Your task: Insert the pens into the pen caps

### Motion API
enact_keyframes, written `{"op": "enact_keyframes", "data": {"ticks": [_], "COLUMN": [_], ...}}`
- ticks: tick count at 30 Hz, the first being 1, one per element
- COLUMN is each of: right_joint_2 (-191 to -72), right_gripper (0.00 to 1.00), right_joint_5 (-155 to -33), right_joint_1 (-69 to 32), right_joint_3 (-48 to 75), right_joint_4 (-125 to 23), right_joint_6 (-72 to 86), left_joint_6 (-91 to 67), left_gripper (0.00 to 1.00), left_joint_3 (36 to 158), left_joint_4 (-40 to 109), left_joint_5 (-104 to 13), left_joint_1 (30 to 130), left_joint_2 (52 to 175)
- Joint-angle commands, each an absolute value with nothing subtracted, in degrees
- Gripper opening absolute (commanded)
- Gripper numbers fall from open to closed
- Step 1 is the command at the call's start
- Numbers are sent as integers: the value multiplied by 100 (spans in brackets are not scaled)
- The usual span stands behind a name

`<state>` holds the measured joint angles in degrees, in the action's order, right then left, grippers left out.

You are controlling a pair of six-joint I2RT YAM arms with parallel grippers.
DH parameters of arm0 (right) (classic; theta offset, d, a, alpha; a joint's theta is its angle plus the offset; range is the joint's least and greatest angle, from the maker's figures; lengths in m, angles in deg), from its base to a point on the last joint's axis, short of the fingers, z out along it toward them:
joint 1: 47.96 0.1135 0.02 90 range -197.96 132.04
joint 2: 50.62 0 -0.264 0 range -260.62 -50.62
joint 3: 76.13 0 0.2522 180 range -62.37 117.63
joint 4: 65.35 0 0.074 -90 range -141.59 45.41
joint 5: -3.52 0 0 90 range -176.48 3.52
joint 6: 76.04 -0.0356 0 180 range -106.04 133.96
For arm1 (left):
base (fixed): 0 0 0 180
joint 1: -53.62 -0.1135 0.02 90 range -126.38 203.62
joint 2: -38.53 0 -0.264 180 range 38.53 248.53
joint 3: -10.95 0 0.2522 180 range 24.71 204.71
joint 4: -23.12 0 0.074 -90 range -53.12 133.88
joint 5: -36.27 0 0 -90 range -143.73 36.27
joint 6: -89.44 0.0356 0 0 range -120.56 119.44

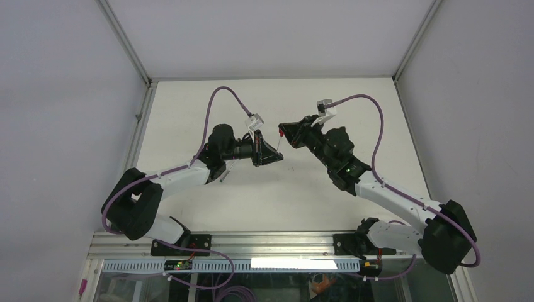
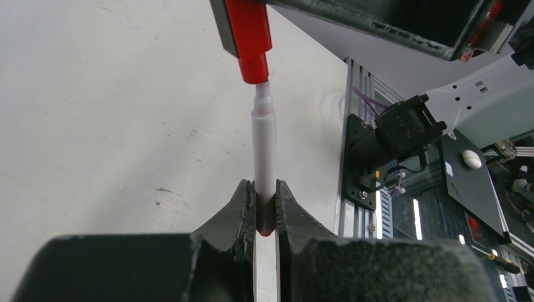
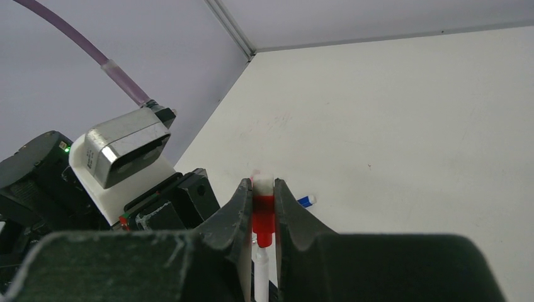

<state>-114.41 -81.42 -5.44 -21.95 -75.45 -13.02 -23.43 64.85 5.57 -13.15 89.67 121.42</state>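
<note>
My left gripper [image 2: 265, 185] is shut on a white pen [image 2: 264, 141] near its rear end and holds it above the table. The pen's narrow tip touches the mouth of a red pen cap [image 2: 252, 38]. My right gripper [image 3: 263, 184] is shut on that red cap [image 3: 263, 214], with the white pen [image 3: 261, 270] coming up to it from below. In the top view the two grippers, left [image 1: 280, 155] and right [image 1: 281, 129], meet tip to tip over the middle of the table, with the pen [image 1: 278, 145] between them. I cannot tell how far the tip is inside the cap.
The blue and white end of a pen lies on the table beyond the right gripper. A thin pen [image 1: 225, 172] lies on the table by the left arm's forearm. The other pens and caps are hidden. The table's aluminium front rail [image 2: 352, 157] is at the right of the left wrist view.
</note>
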Motion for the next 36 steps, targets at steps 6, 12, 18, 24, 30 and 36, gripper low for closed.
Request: {"op": "enact_keyframes", "data": {"ticks": [6,12,18,24,30,36], "right_joint_2": [-11495,-11437,-11307,-11297,-11278,-11144], "right_gripper": [0,0,0,0,0,0], "right_joint_5": [-8254,-8264,-8149,-8216,-8232,-8127], "right_joint_1": [-507,-500,-498,-498,-490,-489], "right_joint_3": [-2137,-2143,-2191,-2159,-2193,-2299], "right_joint_4": [-7779,-7778,-7863,-7816,-7798,-7820], "right_joint_6": [-1348,-1384,-1338,-1334,-1358,-1357], "left_joint_6": [-2122,-2104,-2104,-2113,-2104,-2095], "left_gripper": [0,0,0,0,0,0], "left_joint_3": [6611,6610,6615,6626,6619,6619], "left_joint_4": [409,427,432,427,436,462], "left_joint_5": [-1357,-1366,-1331,-1330,-1339,-1347], "left_joint_1": [9009,9009,9009,9009,9009,9009], "left_joint_2": [11901,11903,11964,11972,11965,11958]}}
